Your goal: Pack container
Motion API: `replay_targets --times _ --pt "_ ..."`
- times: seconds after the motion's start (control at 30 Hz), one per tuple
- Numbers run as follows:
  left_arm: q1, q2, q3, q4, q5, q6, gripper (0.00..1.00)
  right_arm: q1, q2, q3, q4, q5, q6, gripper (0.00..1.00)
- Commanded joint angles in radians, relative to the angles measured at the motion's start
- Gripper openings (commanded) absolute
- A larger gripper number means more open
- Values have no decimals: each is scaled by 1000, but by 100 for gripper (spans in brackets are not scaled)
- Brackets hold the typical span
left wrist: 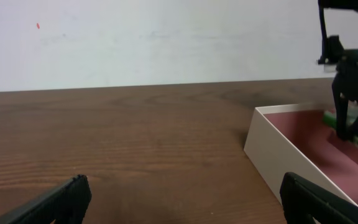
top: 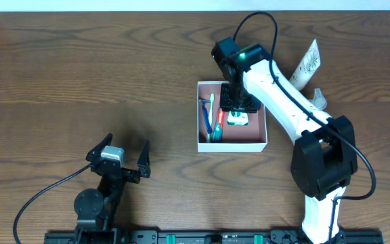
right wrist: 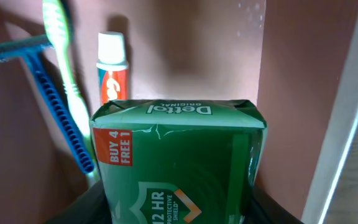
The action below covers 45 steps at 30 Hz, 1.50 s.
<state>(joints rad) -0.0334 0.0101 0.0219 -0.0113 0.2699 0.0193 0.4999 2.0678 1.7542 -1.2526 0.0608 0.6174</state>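
Overhead top-down, L wrist low, R close, container (top: 232,146) shared

Dark wooden table (top: 80,81) carries the container (top: 232,146) and, further right, perhaps a printed white packet (top: 308,62)

Our right arm (top: 276,88) wears a smooth white shell between chunky black joint blocks, with a green light (top: 249,51) and a thin black cable (top: 256,20) at its wrist. Left of it, our left arm (top: 97,200) is all black, and the left gripper (top: 122,157) carries a small grey block.
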Motion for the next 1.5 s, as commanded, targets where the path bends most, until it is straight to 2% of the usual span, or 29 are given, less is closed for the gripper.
replay_targets --times 0.0,0.2,0.87,1.13,1.37,1.47 --pt "4 -6 -18 -33 6 -6 98 2 -18 -39 30 14 -5 22" --pt "4 -6 -18 -33 6 -6 98 -2 -18 -123 118 15 -41 22" --pt "4 -6 -18 -33 6 -5 98 -4 -18 -229 312 18 -66 25" --pt "4 -6 -18 -33 6 -6 98 -4 -18 -229 346 18 -66 33" --pt "4 -6 -18 -33 6 -6 98 -2 -18 -230 356 18 -65 33" --pt "4 -6 -18 -33 6 -6 98 -3 -18 -230 356 18 -66 39"
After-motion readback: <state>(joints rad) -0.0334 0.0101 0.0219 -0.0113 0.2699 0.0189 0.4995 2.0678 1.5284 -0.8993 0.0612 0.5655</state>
